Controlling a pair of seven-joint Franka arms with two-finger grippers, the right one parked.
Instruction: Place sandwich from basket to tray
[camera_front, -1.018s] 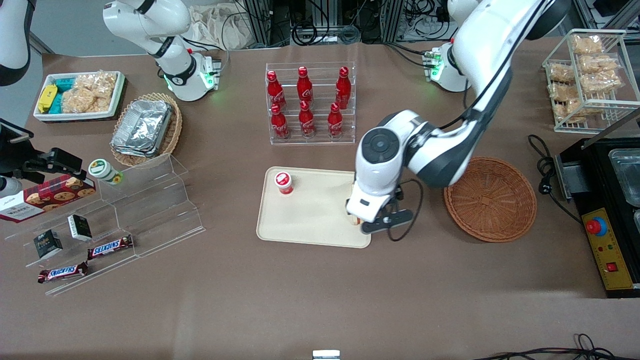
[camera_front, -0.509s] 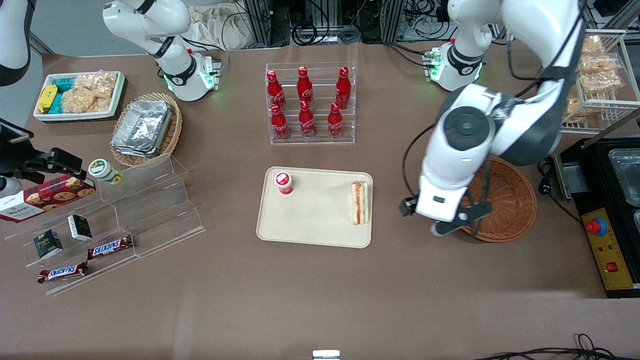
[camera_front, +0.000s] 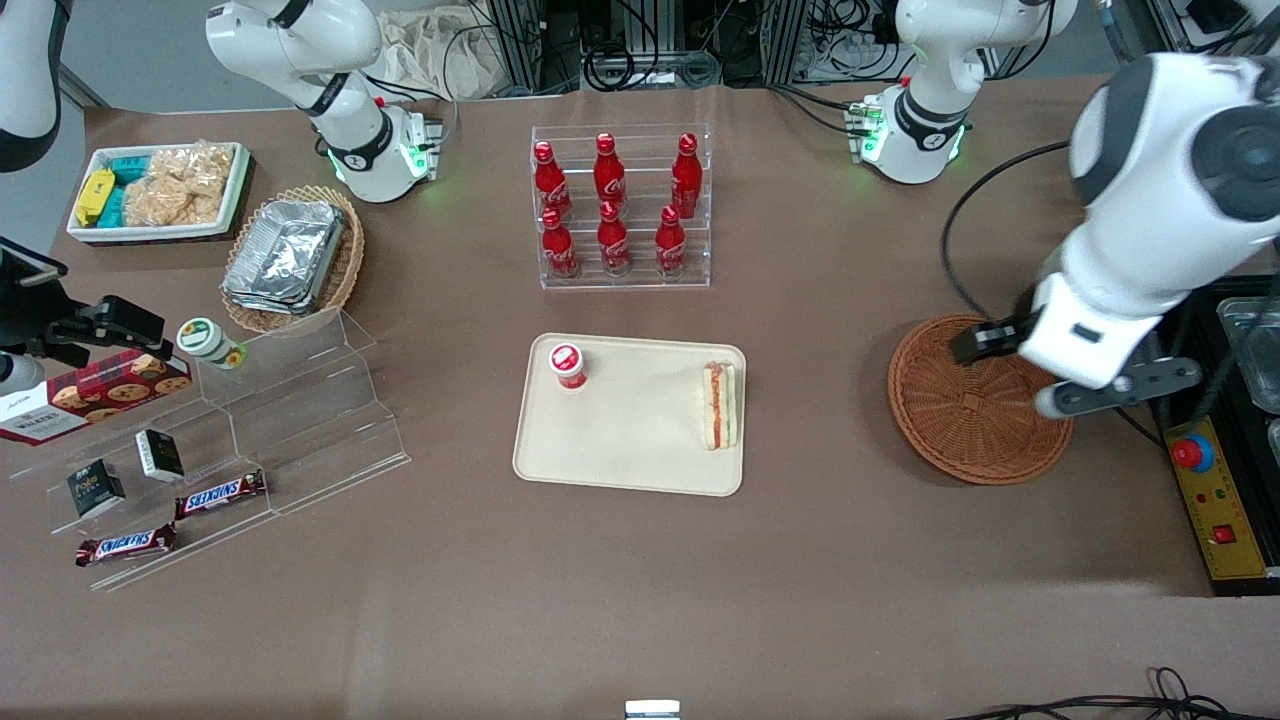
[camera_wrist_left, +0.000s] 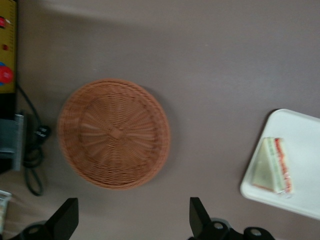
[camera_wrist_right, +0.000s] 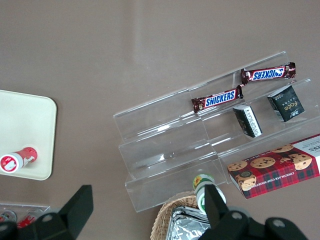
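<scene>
Left arm's gripper (camera_wrist_left: 131, 218) hangs raised over the reddish-brown wicker basket (camera_front: 980, 399), its two black fingers (camera_wrist_left: 66, 216) spread wide apart and gripping nothing, touching nothing. One sandwich (camera_front: 719, 404) stands on its edge on the cream tray (camera_front: 628, 440), against the short edge of the tray that faces the basket, well apart from the gripper; its red and green filling shows along one side. One small red-capped cup (camera_front: 567, 364) stands in the tray's corner farthest from the front camera and toward the parked arm's end. One basket sits near the working arm's end of the table, with no food in it. Six red cola bottles (camera_front: 611, 205) stand in a clear acrylic rack, in two rows of three, farther from the front camera than the tray. Toward the parked arm's end a clear stepped display stand (camera_front: 250, 430) bears two Snickers bars (camera_front: 220, 493), two small dark boxes (camera_front: 159, 455), one cookie box (camera_front: 92, 395) and one green-lidded cup (camera_front: 211, 342). One tan wicker basket with foil containers (camera_front: 290, 255) sits near that end's corner, beside one white tub of snack packets (camera_front: 160, 190)
</scene>
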